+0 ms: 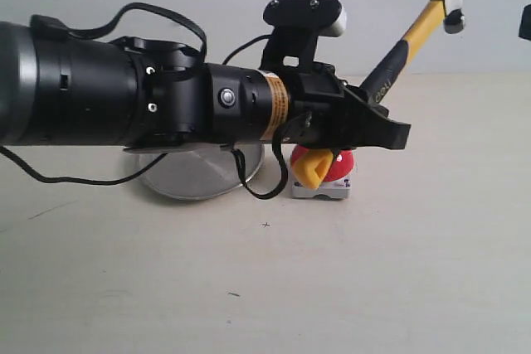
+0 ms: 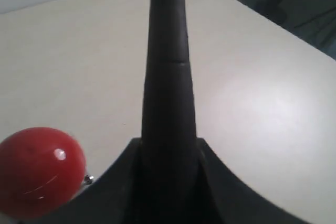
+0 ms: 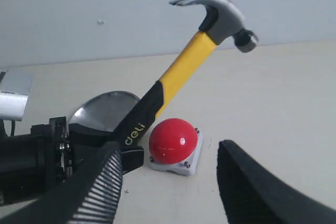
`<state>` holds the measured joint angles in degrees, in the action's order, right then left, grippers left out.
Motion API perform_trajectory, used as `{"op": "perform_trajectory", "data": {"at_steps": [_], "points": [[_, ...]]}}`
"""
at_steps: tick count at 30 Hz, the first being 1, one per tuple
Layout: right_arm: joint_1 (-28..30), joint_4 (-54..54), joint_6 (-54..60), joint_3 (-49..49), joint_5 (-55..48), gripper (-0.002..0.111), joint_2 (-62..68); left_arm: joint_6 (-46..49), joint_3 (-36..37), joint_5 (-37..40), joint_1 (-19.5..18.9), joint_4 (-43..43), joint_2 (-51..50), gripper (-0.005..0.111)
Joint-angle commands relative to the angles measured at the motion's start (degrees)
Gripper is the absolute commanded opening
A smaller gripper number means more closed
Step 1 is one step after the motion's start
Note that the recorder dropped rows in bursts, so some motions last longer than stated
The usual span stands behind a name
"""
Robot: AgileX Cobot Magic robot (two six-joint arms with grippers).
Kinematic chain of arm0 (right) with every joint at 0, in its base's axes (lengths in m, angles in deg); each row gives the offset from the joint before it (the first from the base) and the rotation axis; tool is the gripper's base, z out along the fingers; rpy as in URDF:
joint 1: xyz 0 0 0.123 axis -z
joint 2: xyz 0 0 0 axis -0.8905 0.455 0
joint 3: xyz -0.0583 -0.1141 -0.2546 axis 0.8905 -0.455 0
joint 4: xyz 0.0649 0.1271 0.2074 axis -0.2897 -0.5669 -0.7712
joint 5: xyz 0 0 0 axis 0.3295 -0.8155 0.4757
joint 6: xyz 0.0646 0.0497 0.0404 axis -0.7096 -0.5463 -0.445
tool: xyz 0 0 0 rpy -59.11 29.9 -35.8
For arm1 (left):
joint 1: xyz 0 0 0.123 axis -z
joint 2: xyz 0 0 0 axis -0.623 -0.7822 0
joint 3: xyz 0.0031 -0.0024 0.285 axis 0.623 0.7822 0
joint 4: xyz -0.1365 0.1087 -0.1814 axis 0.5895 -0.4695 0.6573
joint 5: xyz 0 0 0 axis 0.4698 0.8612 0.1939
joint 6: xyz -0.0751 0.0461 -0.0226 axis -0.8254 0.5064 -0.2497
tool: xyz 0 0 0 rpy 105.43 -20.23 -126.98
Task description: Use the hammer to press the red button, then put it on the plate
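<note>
Left arm (image 1: 83, 80): thick black barrel, lying near level, wrist in line behind the left pincer (image 1: 383, 126). Yellow label band (image 1: 275, 105) round the wrist. Wrist camera (image 1: 303, 16) on a bracket above it. Black cable (image 1: 264, 184) droops in a loop beneath. Jaws of the left pincer clamped on the black grip of the hammer (image 1: 419, 32), which slants up and away past the fingertips. Right pincer (image 3: 168, 195): jaws spread wide, nothing between them. One finger (image 3: 102, 192) shows a ribbed pad; the other finger (image 3: 252, 187) is smooth black.
</note>
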<state>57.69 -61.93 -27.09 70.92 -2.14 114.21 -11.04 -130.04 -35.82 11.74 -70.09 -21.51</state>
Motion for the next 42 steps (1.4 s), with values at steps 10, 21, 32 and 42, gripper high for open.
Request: {"op": "perform_trajectory", "data": {"at_steps": [10, 21, 32, 42], "points": [[-0.12, -8.99, 9.22, -22.51, 24.31, 0.0, -22.01, 4.13, 9.97, 3.74, -0.03, -0.29, 14.59, 0.0], [-0.12, -3.24, 8.86, -40.19, 47.62, 0.0, -29.47, 8.35, 15.68, 9.25, -0.03, -0.29, 20.95, 0.0], [-0.12, 36.8, -18.56, -42.13, 56.85, 0.0, -39.75, 8.57, 16.48, 8.82, -0.03, -0.74, 20.83, 0.0], [-0.12, 40.89, -23.15, -45.3, 49.43, 0.0, -43.13, 8.25, 16.48, 9.29, -0.03, -0.1, 20.73, 0.0]]}}
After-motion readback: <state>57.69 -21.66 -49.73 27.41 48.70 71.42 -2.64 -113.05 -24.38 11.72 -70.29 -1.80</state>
